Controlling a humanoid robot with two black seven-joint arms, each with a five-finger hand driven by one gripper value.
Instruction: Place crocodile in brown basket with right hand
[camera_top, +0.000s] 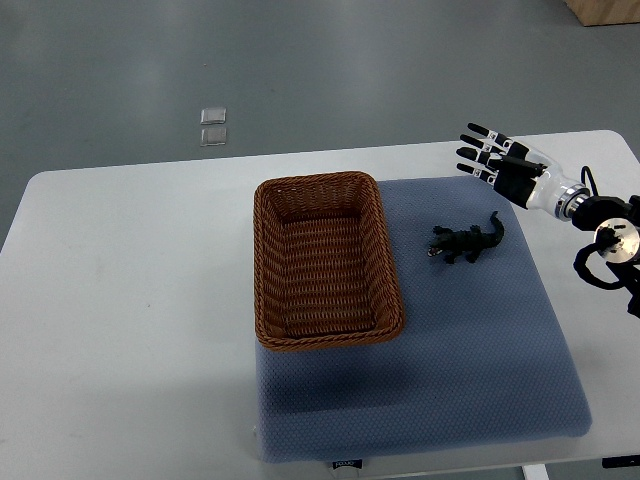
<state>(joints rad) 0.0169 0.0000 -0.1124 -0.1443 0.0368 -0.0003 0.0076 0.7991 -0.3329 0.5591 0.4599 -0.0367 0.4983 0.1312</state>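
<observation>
A small black toy crocodile (468, 240) lies on the blue mat (470, 350), just right of the brown wicker basket (268, 300). The basket holds nothing that I can see. My right hand (490, 160) comes in from the right edge and hovers over the mat's far right corner, above and to the right of the crocodile. Its fingers (478, 152) are spread and hold nothing. The left arm does not show.
The mat lies on a white table (120, 300) with rounded corners. Grey floor lies beyond the far edge, with two small clear squares (213, 126) on it. A wooden corner (605, 10) shows at top right.
</observation>
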